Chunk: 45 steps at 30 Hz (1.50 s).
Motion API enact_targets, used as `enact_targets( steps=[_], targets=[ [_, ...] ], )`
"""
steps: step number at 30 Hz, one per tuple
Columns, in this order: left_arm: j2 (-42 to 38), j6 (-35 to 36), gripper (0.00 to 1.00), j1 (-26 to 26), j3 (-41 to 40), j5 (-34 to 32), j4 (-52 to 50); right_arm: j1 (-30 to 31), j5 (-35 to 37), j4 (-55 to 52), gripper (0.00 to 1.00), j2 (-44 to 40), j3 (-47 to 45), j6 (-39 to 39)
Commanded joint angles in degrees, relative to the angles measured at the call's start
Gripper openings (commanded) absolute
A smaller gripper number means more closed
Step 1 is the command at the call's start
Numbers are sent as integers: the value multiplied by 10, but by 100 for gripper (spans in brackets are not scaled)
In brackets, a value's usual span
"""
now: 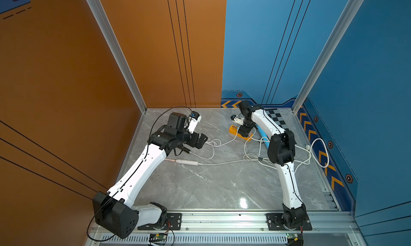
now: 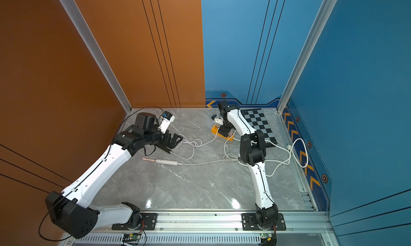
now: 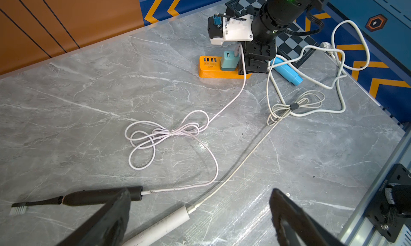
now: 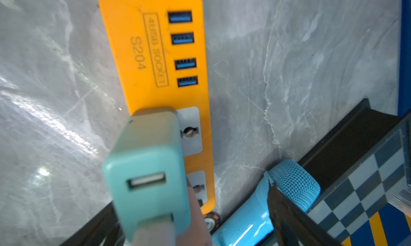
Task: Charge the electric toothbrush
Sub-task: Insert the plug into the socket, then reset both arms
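A black electric toothbrush [image 3: 100, 197] lies on the marble table. Its pale cable [image 3: 169, 133] runs to a teal USB adapter [image 4: 146, 167] that sits in the orange power strip [image 4: 155, 55]. A white toothbrush [image 3: 160, 227] with a pink head lies beside it in both top views [image 1: 186, 162] [image 2: 166, 162]. My left gripper [image 3: 200, 196] hangs open well above both handles, holding nothing. My right gripper [image 4: 193, 211] stands open around the adapter, its fingers apart from it. In a top view it is over the strip [image 1: 244, 131].
A blue microphone [image 4: 289, 184] lies to the right of the power strip, against a checkerboard mat [image 2: 259, 124]. A thick white power cord [image 1: 320, 153] loops by the right wall. A second bundled cable [image 3: 293, 106] leads to the white toothbrush. Walls close the back and both sides.
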Motion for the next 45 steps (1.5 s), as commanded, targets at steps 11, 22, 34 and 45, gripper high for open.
enact_targets(
  steps=[11,22,34,45],
  targets=[
    [-3,-145,98,45,-136,-363,186,-119,-127,322,98,-417,-463,348],
    [36,18,98,127,-406,-376,591,-171,66,791,100,-542,-943,461],
    [145,4,98,202,-497,-217,839,-146,59,1100,100,-498,-1063,390],
    [144,5,98,198,-497,-223,839,-166,8,1068,100,-498,-1047,395]
  ],
)
